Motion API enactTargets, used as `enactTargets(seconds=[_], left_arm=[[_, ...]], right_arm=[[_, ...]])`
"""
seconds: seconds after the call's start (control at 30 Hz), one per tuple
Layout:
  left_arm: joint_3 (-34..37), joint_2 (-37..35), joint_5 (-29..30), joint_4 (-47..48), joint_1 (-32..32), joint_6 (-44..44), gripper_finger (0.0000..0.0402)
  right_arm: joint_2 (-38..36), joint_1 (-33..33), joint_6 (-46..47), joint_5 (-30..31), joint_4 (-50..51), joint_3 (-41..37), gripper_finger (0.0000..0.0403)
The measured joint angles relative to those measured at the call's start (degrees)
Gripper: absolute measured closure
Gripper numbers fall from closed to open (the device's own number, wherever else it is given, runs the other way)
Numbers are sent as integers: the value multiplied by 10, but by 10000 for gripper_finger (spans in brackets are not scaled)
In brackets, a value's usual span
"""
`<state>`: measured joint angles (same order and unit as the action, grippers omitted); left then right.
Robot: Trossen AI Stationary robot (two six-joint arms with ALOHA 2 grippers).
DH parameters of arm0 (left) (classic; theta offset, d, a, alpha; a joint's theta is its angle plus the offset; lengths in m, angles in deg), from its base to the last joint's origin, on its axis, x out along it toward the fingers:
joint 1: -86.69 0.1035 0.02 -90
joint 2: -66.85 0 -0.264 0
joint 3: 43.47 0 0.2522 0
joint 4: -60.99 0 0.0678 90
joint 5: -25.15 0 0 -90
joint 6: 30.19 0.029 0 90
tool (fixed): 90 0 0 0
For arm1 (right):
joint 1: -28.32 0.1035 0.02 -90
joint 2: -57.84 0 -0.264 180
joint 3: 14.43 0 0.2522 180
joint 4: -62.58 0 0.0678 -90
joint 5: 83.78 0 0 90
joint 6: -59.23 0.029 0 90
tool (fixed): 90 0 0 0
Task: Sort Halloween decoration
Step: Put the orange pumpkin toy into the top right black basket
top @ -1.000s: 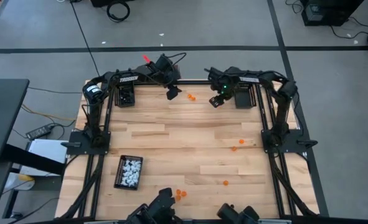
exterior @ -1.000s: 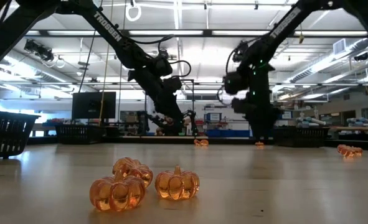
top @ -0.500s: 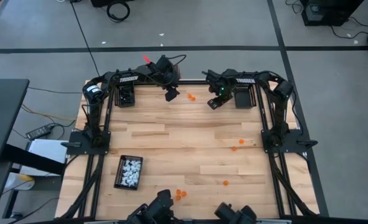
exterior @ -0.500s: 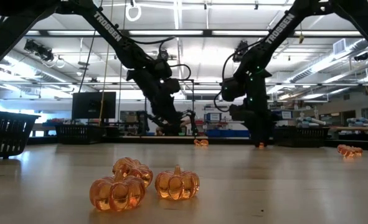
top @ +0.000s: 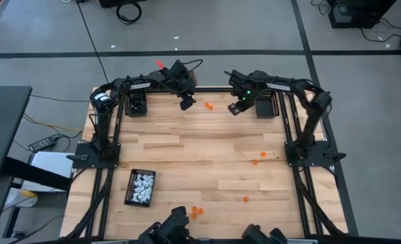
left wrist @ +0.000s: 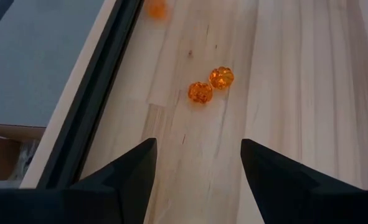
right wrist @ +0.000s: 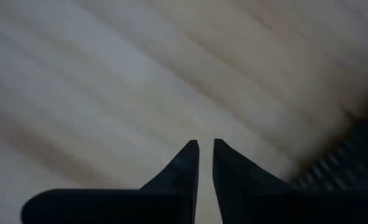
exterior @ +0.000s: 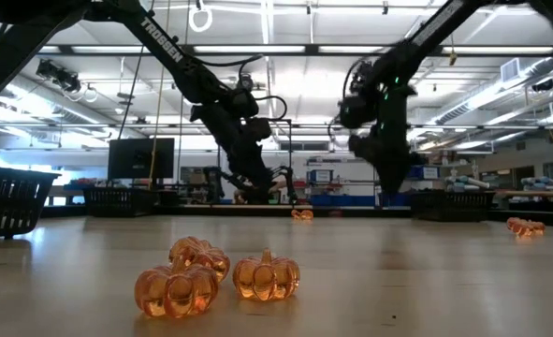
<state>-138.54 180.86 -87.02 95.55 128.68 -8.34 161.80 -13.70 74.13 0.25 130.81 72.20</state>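
Orange pumpkin trinkets lie on the wooden table. Two of them (left wrist: 200, 93) (left wrist: 221, 78) rest just ahead of my left gripper (left wrist: 195, 163), which hangs open above the far middle (top: 185, 103), pointing slantwise down. My right gripper (top: 234, 108) hangs over the table's far right, pointing down, near a black tray (top: 265, 106). In its wrist view the fingertips (right wrist: 205, 144) stand a thin slit apart with nothing showing between them. White trinkets fill a tray (top: 140, 187) at the near left.
Another black tray (top: 138, 104) sits at the far left. Loose pumpkins lie at the near middle (top: 197, 211) (exterior: 267, 276), farther right (top: 246, 199) and near the right side (top: 258, 158). The arms' frames run along both side edges.
My right gripper has shut from half open to a thin slit and has risen from the table top. The small orange pumpkin that lay under it in the low view no longer shows there. My left gripper has stayed open and in place.
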Motion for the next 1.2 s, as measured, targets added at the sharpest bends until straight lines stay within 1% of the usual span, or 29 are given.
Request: enactTargets(seconds=[0.1, 0.2, 0.27, 0.37, 0.53, 0.77, 0.87, 1.03, 1.1, 1.2], left_arm=[[0, 0, 0, 0, 0, 0, 159], [0, 0, 0, -3, 0, 0, 159], [0, 0, 0, -11, 0, 0, 159], [0, 0, -9, -28, 0, 7, 159], [-1, 18, -86, -58, -3, 42, 159], [0, 57, -90, -157, -18, 1, 159], [-3, 70, -75, -173, -24, 4, 159], [-27, 100, -70, -147, -32, 8, 161], [-51, 113, -55, -119, -35, 9, 166], [-94, 129, -55, -58, -37, 6, 179]], right_arm=[[-53, 0, 0, 15, 29, 0, 358], [-97, -16, 2, 33, 56, 0, 365], [-112, -28, 13, 38, 59, 0, 367], [-121, -39, 31, 36, 35, 0, 360], [-121, -29, 45, 32, -25, 0, 319], [-121, -1, 54, 36, -132, 0, 245], [-121, 3, 76, 36, -154, 1, 228], [-121, 0, 90, 30, -148, 1, 228], [-121, -1, 90, 30, -147, 1, 229], [-121, 0, 90, 27, -144, 1, 230]])
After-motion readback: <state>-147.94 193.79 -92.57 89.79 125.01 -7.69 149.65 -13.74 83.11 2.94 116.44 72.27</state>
